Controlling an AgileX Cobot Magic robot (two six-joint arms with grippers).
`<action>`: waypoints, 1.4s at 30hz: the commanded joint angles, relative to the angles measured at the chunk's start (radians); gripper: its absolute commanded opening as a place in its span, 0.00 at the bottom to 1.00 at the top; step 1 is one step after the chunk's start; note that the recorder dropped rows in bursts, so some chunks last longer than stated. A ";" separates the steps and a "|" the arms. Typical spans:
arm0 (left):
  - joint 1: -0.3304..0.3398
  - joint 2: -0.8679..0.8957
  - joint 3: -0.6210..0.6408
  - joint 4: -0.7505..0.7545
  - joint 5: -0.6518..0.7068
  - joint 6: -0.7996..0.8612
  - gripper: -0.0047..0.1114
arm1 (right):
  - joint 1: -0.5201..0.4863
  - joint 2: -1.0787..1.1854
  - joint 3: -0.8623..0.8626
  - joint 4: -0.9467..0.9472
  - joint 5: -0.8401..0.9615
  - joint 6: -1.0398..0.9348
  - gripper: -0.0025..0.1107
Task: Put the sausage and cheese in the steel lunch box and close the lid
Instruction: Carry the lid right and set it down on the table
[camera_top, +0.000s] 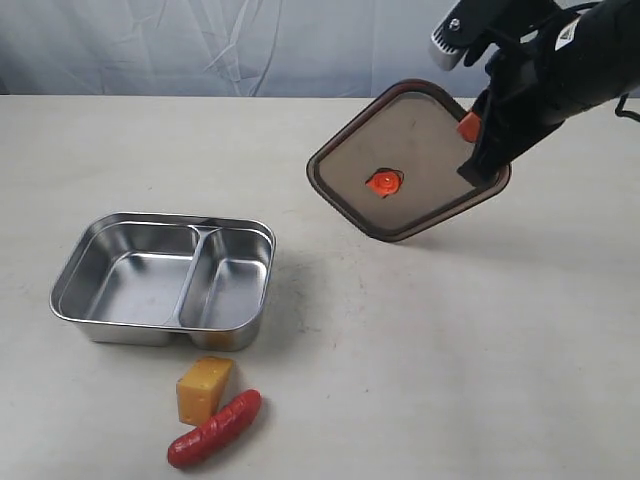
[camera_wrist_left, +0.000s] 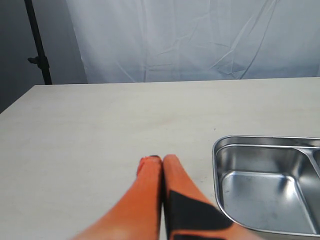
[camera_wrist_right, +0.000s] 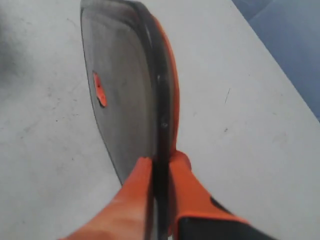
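**Food outside the box, lid in the right pincer**

The small glossy red sausage (camera_top: 214, 430) lies on the pale table (camera_top: 450, 350). Its long axis slants up to the right in the exterior view, just beside the yellow-orange cheese wedge (camera_top: 204, 389). Both sit in front of the empty two-compartment steel lunch box (camera_top: 130, 280), on the left arm's side. The left gripper (camera_wrist_left: 157, 160) is clenched on nothing near a box corner and looks the likelier picker. The right gripper (camera_top: 478, 150) pinches the tilted smoky translucent lid (camera_top: 400, 140) well apart.

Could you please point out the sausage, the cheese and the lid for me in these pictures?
sausage (camera_top: 214, 429): exterior view, middle of its red body.
cheese (camera_top: 203, 392): exterior view, centre of the yellow-orange block.
lid (camera_top: 415, 140): exterior view, dark translucent panel, just above the orange tab.
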 joint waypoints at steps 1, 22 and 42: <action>0.006 -0.005 0.005 0.000 0.005 0.000 0.04 | 0.086 0.002 0.001 -0.109 0.140 0.065 0.01; 0.006 -0.005 0.005 0.000 0.005 0.000 0.04 | 0.576 0.007 0.259 -0.319 0.336 0.389 0.01; 0.006 -0.005 0.005 0.000 0.005 0.000 0.04 | 0.649 0.205 0.277 -0.289 0.148 0.461 0.26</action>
